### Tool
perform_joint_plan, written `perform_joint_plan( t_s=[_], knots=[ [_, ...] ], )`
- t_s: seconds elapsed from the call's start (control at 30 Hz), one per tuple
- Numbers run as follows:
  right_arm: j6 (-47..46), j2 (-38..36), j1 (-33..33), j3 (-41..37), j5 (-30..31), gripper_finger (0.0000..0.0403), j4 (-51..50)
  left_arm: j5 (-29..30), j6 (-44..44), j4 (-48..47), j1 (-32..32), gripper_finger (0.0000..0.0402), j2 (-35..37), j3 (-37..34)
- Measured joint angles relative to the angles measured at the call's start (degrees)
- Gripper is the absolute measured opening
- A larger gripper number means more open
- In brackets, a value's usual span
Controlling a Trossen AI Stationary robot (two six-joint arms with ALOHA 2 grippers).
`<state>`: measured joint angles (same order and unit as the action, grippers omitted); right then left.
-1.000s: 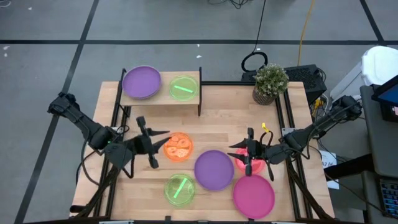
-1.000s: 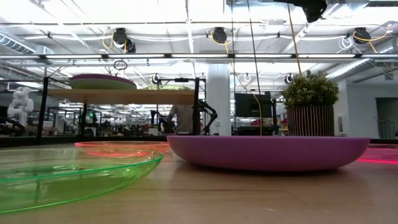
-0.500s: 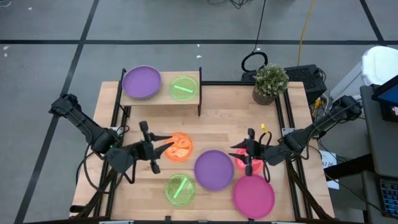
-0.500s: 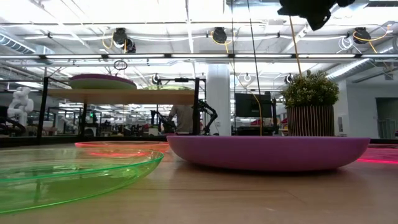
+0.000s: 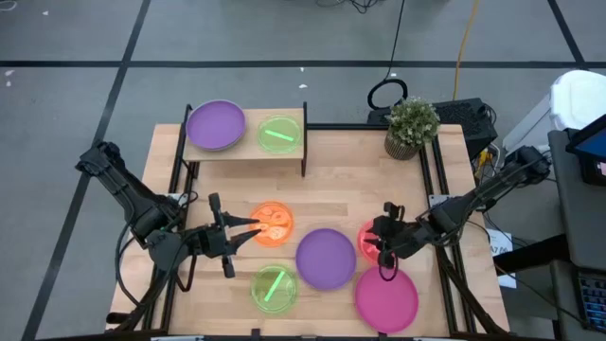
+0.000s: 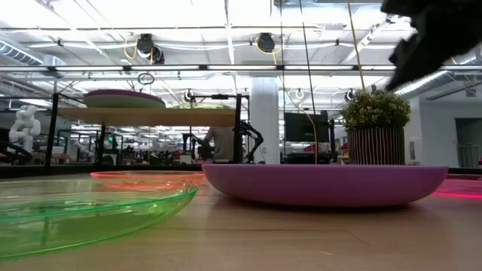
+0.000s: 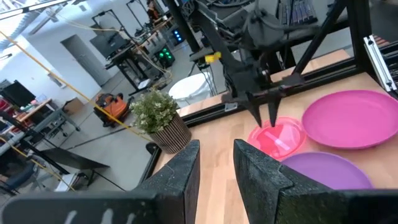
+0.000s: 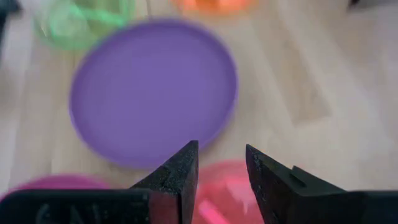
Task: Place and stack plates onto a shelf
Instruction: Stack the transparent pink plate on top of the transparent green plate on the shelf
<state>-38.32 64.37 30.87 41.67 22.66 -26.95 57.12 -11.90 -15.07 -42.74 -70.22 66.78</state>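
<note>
The shelf (image 5: 246, 142) stands at the table's far left, with a purple plate (image 5: 216, 124) and a green plate (image 5: 279, 134) on it. On the table lie an orange plate (image 5: 275, 223), a purple plate (image 5: 326, 258), a green plate (image 5: 274, 287), a red-pink plate (image 5: 365, 241) and a magenta plate (image 5: 386, 297). My left gripper (image 5: 252, 230) is open, held level at the orange plate's left rim. My right gripper (image 5: 383, 254) is open above the red-pink plate (image 8: 227, 186), pointing down at its rim beside the purple plate (image 8: 154, 93).
A potted plant (image 5: 412, 126) stands at the table's far right corner. Black frame rails run along the table's left and right edges. The purple plate (image 6: 324, 184) and green plate (image 6: 90, 211) lie close to the near edge. Bare wood lies between the shelf and the plant.
My right gripper has come down toward the red-pink plate and shifted a little toward the near edge, tipping to point downward. My left gripper has moved toward the near edge, staying by the orange plate's left rim. No plate has moved.
</note>
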Motion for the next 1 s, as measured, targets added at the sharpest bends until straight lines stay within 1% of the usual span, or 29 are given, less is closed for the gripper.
perform_joint_plan(
  t_s=[0.07,0.17,0.3,0.47,0.6,0.67,0.8,0.9,1.0],
  knots=[
    [-1.35,1.72,0.00,0.02,-2.07,0.0118,-0.52,0.00,0.10,0.00,0.00,0.0104,0.00,0.00],
    [-1.55,4.50,0.04,0.02,-3.59,0.0118,-0.78,0.00,0.70,-0.01,0.00,0.0104,0.00,0.00],
    [-2.72,6.69,0.02,0.02,-6.96,0.0118,-0.77,-0.55,2.52,-0.13,0.00,0.0104,0.00,0.00],
    [-7.23,6.83,1.15,0.02,-11.14,0.0118,-2.74,-2.76,3.92,-1.55,0.04,0.0104,0.00,0.00],
    [-9.84,6.14,4.87,0.02,-16.49,0.0118,-5.23,-3.09,5.62,-3.41,0.04,0.0104,0.00,0.00],
    [-9.75,5.38,6.63,0.02,-17.93,0.0118,-7.95,-3.08,5.64,-3.40,0.04,0.0104,0.00,0.00],
    [-6.95,3.47,10.08,0.02,-19.82,0.0118,-15.30,-3.13,6.95,-3.37,0.35,0.0104,0.00,0.00],
    [-0.42,2.12,11.64,0.02,-19.82,0.0118,-19.74,-3.19,8.07,-3.30,0.37,0.0104,0.00,0.00],
    [6.19,1.69,12.01,0.02,-18.50,0.0118,-21.46,-3.25,8.54,-3.21,0.37,0.0104,0.00,0.00]
  ],
)
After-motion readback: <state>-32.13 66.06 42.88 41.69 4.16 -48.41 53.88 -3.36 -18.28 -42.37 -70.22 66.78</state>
